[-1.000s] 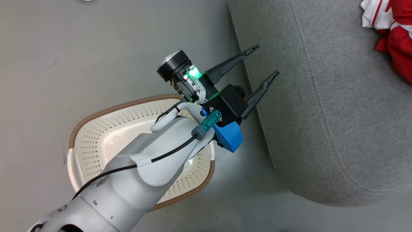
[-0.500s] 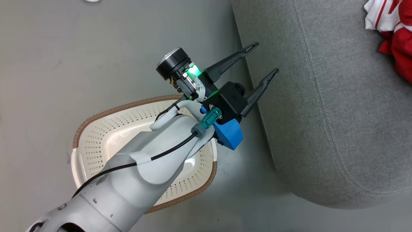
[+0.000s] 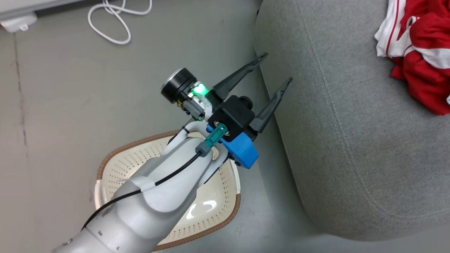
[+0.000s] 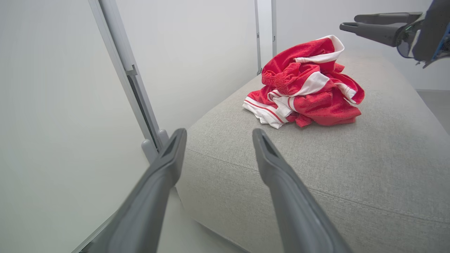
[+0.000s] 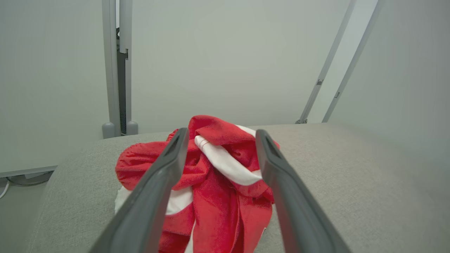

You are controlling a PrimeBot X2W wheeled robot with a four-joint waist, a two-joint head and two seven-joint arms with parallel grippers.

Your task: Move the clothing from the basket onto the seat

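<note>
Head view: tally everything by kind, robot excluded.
basket: 1
seat: 1
clothing heap: 1 (garments inside can't be separated)
white cable: 1
white box at the floor's edge: 1
Total: 5

The left forearm (image 3: 154, 196) slants from the lower left of the head view to mid-frame. Its left gripper (image 3: 276, 67) points toward the upper right, fingers spread wide and empty. In the right wrist view, the right gripper (image 5: 221, 131) is likewise spread, gripping nothing.
</note>
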